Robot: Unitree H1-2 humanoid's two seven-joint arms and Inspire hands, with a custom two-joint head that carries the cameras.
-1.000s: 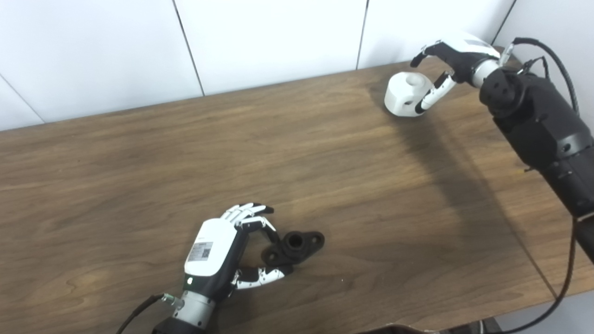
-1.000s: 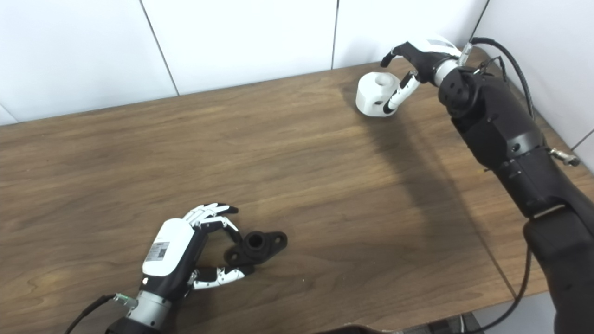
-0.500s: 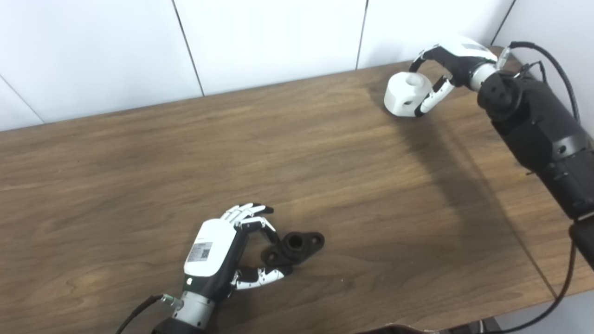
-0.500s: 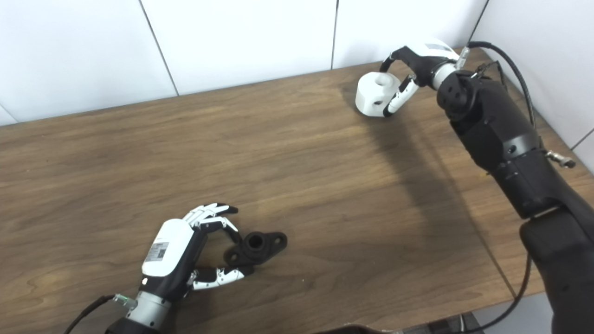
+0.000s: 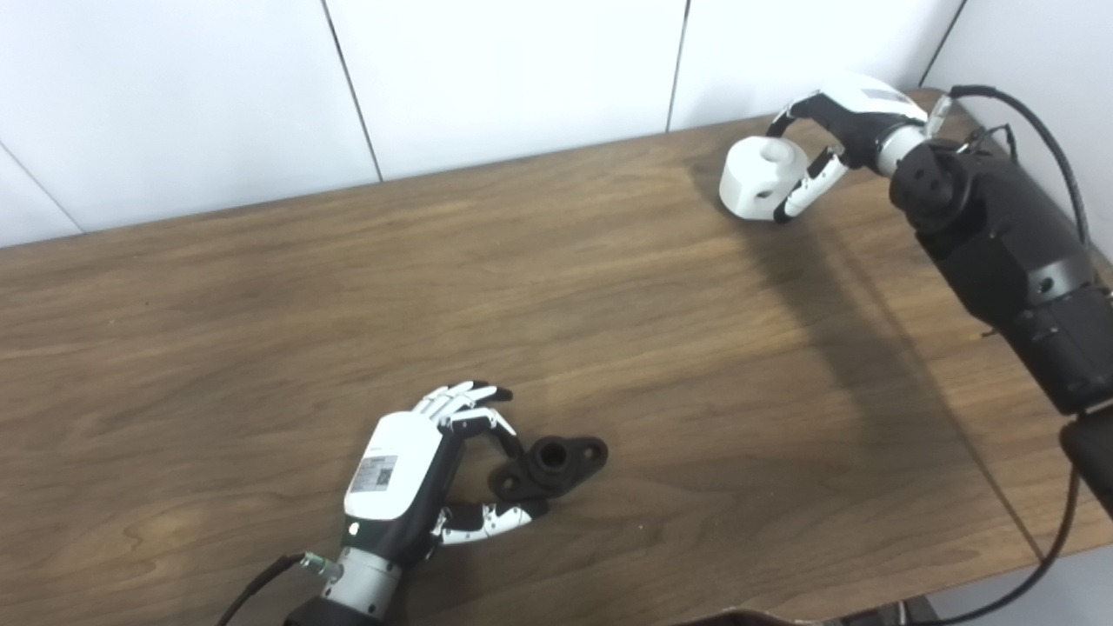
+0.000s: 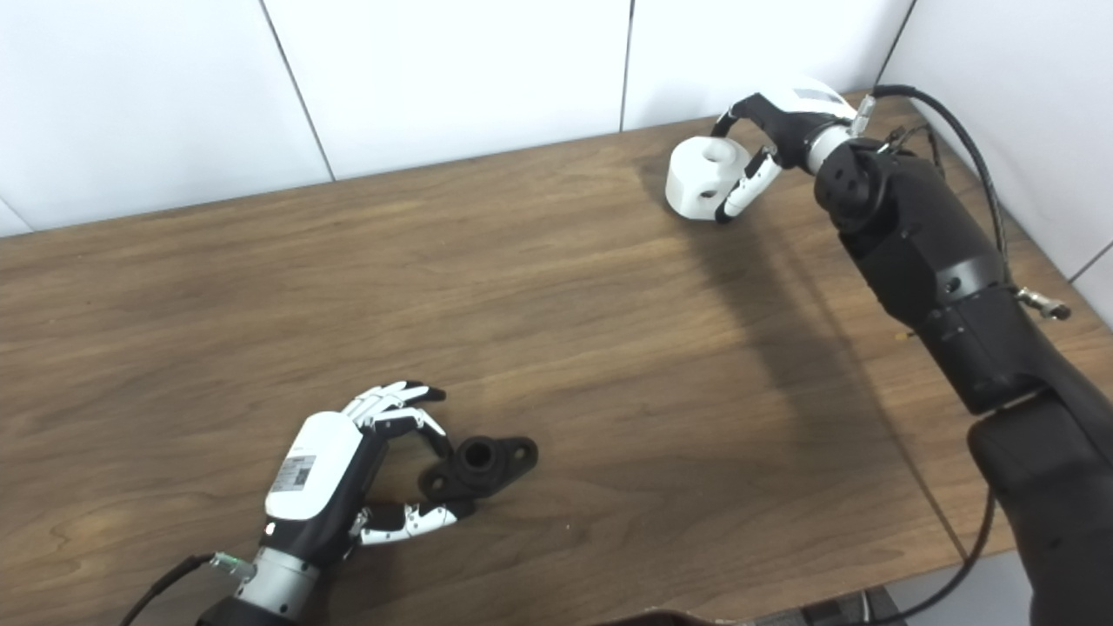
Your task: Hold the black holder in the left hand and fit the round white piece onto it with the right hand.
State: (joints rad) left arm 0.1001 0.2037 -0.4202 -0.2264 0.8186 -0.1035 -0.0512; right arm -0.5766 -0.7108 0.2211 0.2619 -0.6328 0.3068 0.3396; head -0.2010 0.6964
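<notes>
White wall panels stand behind a brown wooden table (image 5: 609, 287) that fills most of both views.

At the near edge, the left hand (image 5: 409, 478) lies low on the table with its back turned up. Its fingers (image 5: 465, 400) are curved and its thumb (image 5: 491, 519) is stretched toward the holder (image 5: 549, 465). One fingertip and the thumb tip are at the near end of the holder, touching it or nearly so; the hand is half open and I cannot tell if it really grips. The holder is black, with a round hole in the middle and a smaller hole in each flat ear. It lies flat on the table, just right of the hand.

At the far right corner, the right hand (image 5: 848, 117) reaches to the white piece (image 5: 758, 178). Its fingers curl over the top of the piece and the thumb (image 5: 804, 187) lies against its right side, so the hand is closed around it. The piece is a short round block with a hole on top and a small hole in the side. It sits on the table, well apart from the holder. A black forearm (image 5: 1000, 252) with a cable (image 5: 1035, 109) comes in from the right edge.
</notes>
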